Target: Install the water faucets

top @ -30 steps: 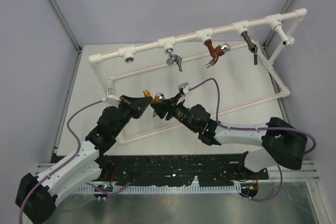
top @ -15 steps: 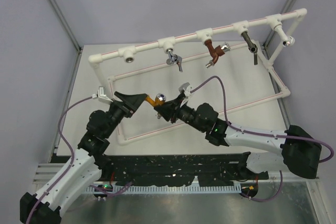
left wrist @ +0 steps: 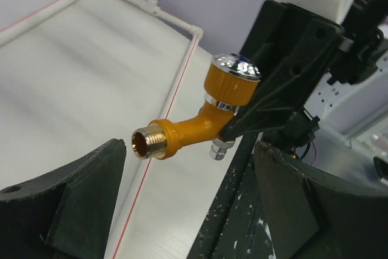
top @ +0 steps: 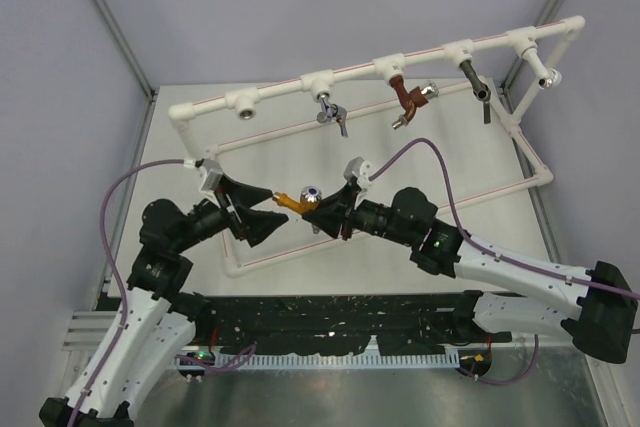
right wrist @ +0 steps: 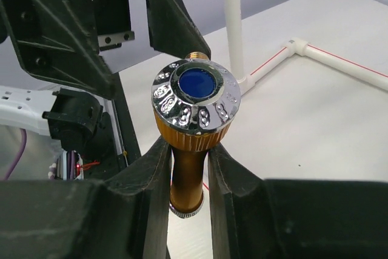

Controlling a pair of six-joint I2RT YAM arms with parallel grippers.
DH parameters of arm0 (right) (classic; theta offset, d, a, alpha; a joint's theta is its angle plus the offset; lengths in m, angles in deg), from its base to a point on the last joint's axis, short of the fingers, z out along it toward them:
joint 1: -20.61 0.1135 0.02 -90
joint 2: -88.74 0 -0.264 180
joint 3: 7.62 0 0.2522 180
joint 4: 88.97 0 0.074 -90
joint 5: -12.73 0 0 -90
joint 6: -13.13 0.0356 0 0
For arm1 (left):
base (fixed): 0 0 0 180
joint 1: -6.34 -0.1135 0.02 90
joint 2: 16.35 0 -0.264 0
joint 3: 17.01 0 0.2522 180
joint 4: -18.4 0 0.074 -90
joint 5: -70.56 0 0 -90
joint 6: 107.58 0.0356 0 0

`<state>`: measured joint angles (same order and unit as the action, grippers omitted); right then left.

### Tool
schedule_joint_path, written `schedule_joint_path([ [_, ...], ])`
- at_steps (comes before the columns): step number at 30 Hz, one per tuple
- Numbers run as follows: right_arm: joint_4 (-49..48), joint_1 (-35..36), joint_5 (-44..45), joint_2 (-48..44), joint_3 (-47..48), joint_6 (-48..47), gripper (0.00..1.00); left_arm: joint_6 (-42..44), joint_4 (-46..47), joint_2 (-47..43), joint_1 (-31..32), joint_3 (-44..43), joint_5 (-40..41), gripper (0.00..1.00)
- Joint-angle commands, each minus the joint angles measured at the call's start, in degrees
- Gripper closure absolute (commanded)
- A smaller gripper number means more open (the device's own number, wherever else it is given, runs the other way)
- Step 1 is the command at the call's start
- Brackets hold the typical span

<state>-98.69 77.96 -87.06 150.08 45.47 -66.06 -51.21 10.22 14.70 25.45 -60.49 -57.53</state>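
Observation:
The water faucet (top: 290, 201) is a small orange-yellow tap with a silver knob and blue centre (right wrist: 195, 97). It hangs over the table's middle with my right gripper (top: 308, 207) shut on its stem just below the knob (right wrist: 188, 171). Its brass threaded end (left wrist: 147, 144) points left, into the gap of my left gripper (top: 272, 207). That gripper is open, its fingers (left wrist: 79, 201) standing wide on either side of the thread without touching it. The right wrist view shows my right gripper's pads (right wrist: 151, 177) pressed against both sides of the stem.
A white pipe frame (top: 290, 82) stands across the back, with an empty socket (top: 243, 104) at its left. Along its top rail hang a silver tap (top: 331, 113), a reddish-brown tap (top: 405, 103) and a dark grey tap (top: 477, 83). Lower frame pipes (top: 290, 252) lie on the table beneath the grippers.
My left gripper has let go of the faucet's threaded end, opened wide and drawn back to the left. My right gripper has tightened on the faucet and keeps hold of it.

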Motion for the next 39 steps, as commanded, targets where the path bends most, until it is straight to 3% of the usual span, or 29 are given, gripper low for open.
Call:
schedule_joint_path([
  [1, 3.17, -0.04, -5.24, -3.77, 4.43, -4.04, 0.95, 21.21, -9.35, -1.78, -0.22, -7.01, -15.77, 0.11],
  [6, 5.47, -0.04, -10.42, -4.92, 5.75, -6.24, 0.95, 28.87, -15.60, -0.12, -0.22, -10.10, -21.76, 0.12],
  [15, 5.56, 0.05, -18.78, -2.11, 8.92, -6.94, 0.95, 26.59, -12.79, 4.20, 1.19, -11.51, -29.24, 0.17],
  [21, 5.91, -0.04, -18.18, -2.54, 8.92, -7.20, 0.95, 35.54, -21.66, 1.31, 1.19, -12.56, -16.16, 0.14],
  [26, 7.40, 0.05, -17.46, -3.33, 8.57, -7.91, 0.95, 36.88, -21.85, -2.22, 1.19, -12.12, -6.76, 0.11],
  [29, 7.49, 0.05, -18.43, -3.42, 8.66, -7.82, 0.95, 38.02, -22.46, -3.10, 1.28, -11.86, -5.86, 0.10],
  [36, 6.43, 0.05, -21.24, -3.68, 9.01, -8.08, 0.95, 38.11, -20.88, -1.08, 1.19, -11.86, -22.27, 0.13],
  [39, 6.00, 0.05, -21.95, -3.77, 8.92, -8.26, 0.95, 37.58, -20.44, -0.11, 1.36, -11.86, -25.71, 0.14],
])
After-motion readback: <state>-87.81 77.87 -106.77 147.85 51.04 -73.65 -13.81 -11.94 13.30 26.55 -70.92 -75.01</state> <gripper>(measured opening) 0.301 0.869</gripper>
